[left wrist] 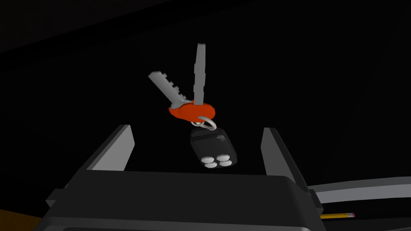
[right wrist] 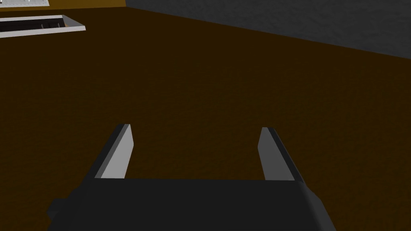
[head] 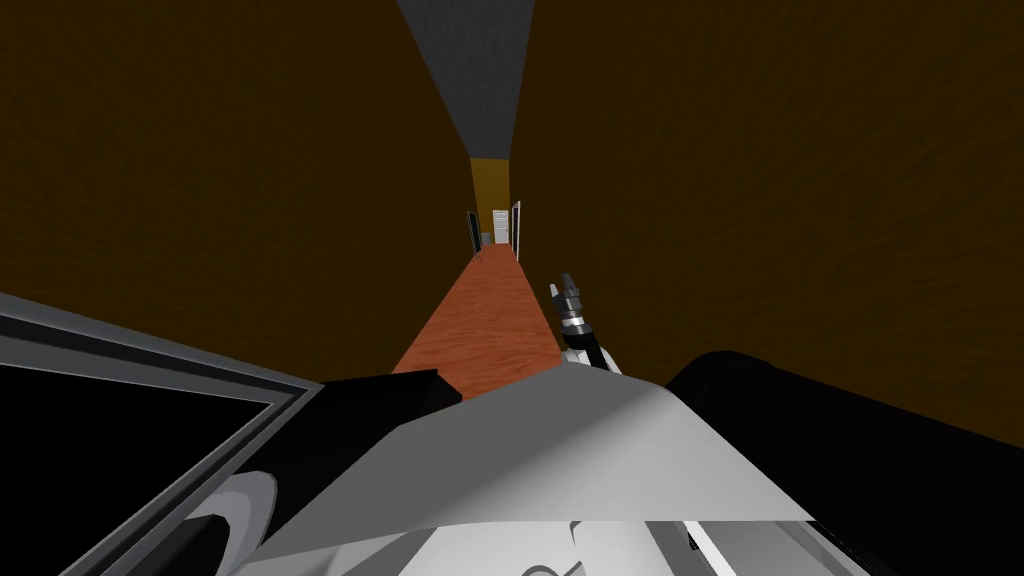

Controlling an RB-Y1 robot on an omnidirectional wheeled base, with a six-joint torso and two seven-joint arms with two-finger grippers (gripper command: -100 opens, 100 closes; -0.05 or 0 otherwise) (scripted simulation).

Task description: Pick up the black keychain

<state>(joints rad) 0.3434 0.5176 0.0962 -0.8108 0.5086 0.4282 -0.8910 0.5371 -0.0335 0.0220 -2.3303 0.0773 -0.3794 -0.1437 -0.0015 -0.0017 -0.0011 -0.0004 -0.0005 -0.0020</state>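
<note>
While it hangs released, grasping nothing, the left pincer points straight at the black keychain.

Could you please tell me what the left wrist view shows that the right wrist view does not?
Left wrist view: the black keychain with two grey keys, ahead between the fingers of the left gripper and untouched, plus a yellow pencil. Right wrist view: the right gripper, with nothing between its fingers. Shared: each gripper's own two fingers standing open.

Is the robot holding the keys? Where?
Nothing yet. The left claw is open, not touching the keychain in front of it; the right claw is open too.
</note>
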